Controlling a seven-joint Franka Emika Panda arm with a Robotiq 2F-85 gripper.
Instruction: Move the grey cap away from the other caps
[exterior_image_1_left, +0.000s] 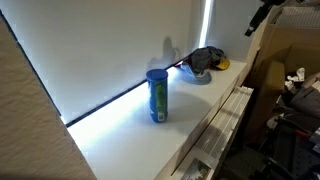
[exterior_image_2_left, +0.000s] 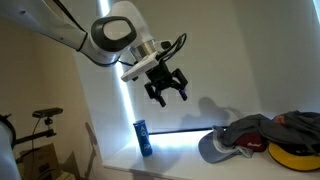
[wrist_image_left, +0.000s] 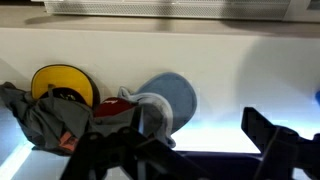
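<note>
The gripper (exterior_image_2_left: 166, 88) hangs released, jaws spread, at frame centre above the bench (exterior_image_2_left: 180, 165). The grey cap (exterior_image_2_left: 228, 142) lies at lower right, touching the other caps (exterior_image_2_left: 296, 156).

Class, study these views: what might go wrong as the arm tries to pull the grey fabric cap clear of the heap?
1. The soft grey fabric cap lies against the heap of other caps, so the open gripper may pinch or drag a neighbour.
2. The upright blue canister stands on the same white ledge; a swung cap might topple it.
</note>
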